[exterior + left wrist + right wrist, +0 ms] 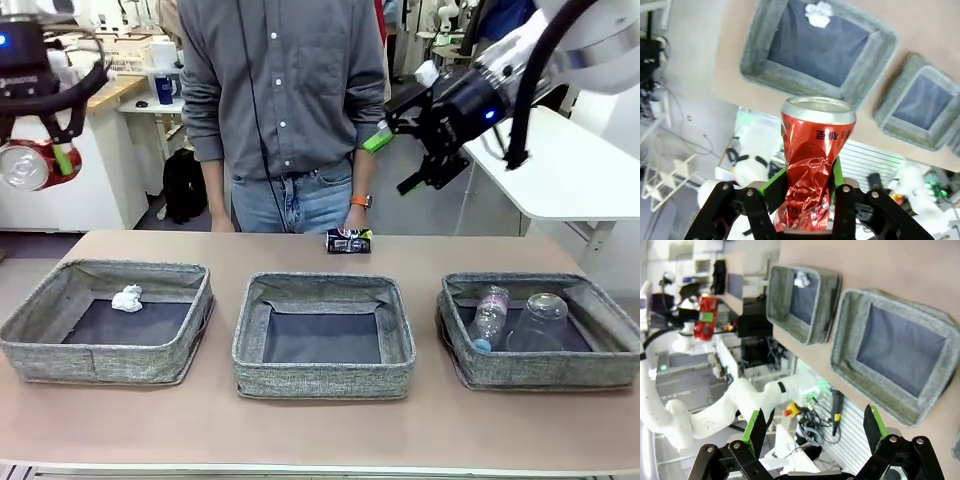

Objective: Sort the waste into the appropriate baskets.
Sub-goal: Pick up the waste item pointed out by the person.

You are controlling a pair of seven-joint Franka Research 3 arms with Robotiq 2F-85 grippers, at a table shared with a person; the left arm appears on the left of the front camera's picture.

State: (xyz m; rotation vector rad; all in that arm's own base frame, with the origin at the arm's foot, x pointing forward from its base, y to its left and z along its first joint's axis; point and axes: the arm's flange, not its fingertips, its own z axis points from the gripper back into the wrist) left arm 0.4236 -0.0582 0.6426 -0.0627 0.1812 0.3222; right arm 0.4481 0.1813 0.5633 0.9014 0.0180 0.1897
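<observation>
My left gripper (42, 155) hangs high at the far left, over the left basket's area, shut on a crushed red can (22, 168). In the left wrist view the can (815, 135) sits dented between the green pads (776, 181), above the left basket (790, 75). My right gripper (397, 162) is raised at the upper right, open and empty; its fingers (756, 427) stand wide apart. A dark printed can (348, 240) lies at the table's far edge by the person's hand (358, 214). The left basket (100, 358) holds a paper ball (127, 298). The right basket (540, 372) holds a bottle (489, 315) and a clear cup (541, 318).
The middle basket (320, 375) has a bare dark bottom. The person (285, 90) stands close behind the table's far edge. White tables stand at the back right and the back left. Bare tabletop runs in front of the baskets.
</observation>
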